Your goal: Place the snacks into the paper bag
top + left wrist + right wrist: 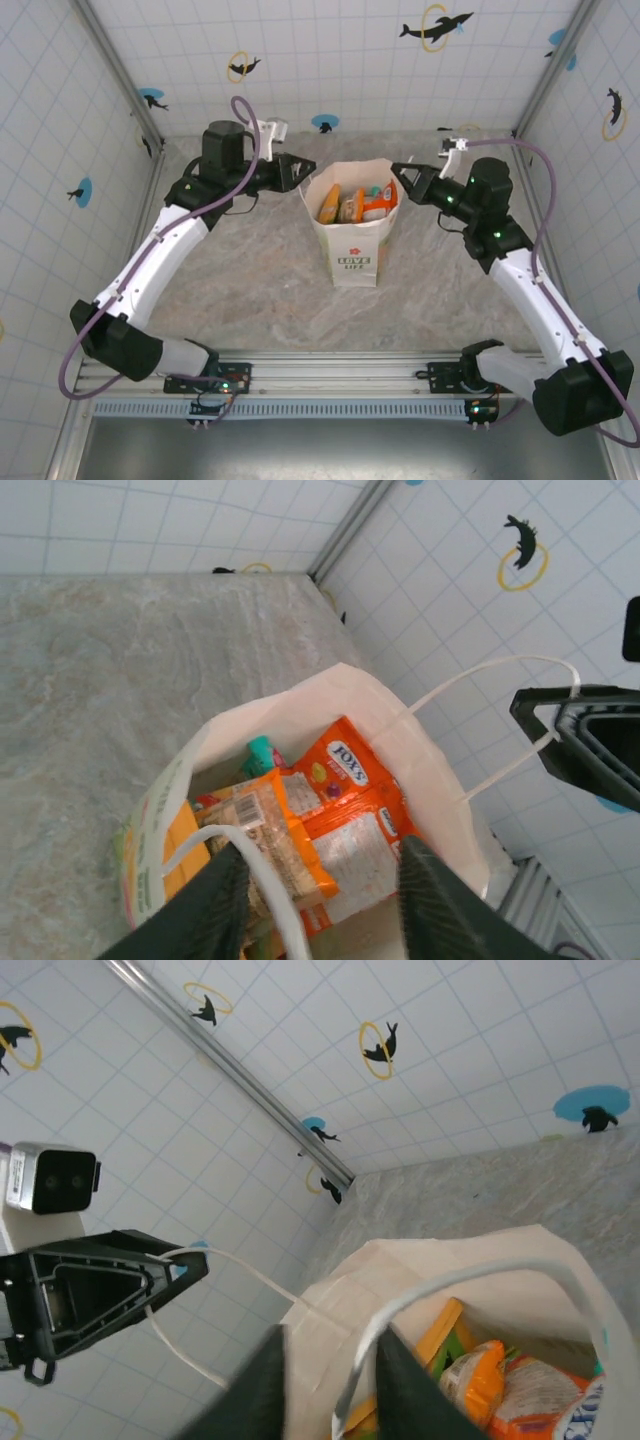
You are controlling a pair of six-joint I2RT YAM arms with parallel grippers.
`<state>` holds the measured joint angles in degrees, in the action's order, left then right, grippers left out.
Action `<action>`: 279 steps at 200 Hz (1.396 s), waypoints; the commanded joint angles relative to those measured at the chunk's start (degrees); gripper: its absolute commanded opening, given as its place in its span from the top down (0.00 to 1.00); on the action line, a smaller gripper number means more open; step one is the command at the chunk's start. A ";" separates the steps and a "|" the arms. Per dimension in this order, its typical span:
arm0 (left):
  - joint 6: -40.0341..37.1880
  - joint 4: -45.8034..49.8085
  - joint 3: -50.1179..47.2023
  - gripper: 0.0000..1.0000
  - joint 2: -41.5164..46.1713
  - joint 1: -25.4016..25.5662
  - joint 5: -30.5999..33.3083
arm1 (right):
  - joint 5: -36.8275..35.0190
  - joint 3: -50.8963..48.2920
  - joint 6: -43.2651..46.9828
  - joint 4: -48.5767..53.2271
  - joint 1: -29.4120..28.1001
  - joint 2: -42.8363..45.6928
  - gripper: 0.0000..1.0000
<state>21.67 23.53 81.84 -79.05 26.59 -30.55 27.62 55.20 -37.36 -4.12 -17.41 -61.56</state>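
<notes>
The cream-white paper bag [352,250] stands upright mid-table with the snacks [358,203] inside it. In the left wrist view I look down into the bag [300,705]: a red-orange FOX'S packet [345,765], an orange packet [265,820], a teal one [260,750] and a yellow one [180,850]. My left gripper [302,172] is at the bag's left rim, open [320,910], with one white handle [250,860] running between its fingers. My right gripper [403,177] is at the right rim, open [330,1390], with the other handle [420,1295] between its fingers.
Tiled walls with dolphin stickers close in the marbled table [250,280] on three sides. Metal corner posts [120,70] stand at the back corners. In each wrist view the opposite gripper [590,740] [100,1280] hangs beside the bag with a handle loop at its tip.
</notes>
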 commanded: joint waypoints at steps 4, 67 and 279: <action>-1.57 1.58 0.11 0.48 4.04 0.13 4.61 | -2.17 0.35 2.74 4.32 1.08 3.06 0.56; -2.18 2.13 -10.26 0.33 18.05 0.00 25.03 | -7.30 -1.94 8.71 15.34 7.54 13.02 0.48; -16.91 -80.99 -83.91 0.02 19.41 -16.13 57.22 | -23.88 -57.38 27.54 -38.47 18.66 10.15 0.01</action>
<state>7.86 -38.20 1.80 -56.18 11.11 30.00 4.95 1.69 -14.04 -28.49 1.15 -49.67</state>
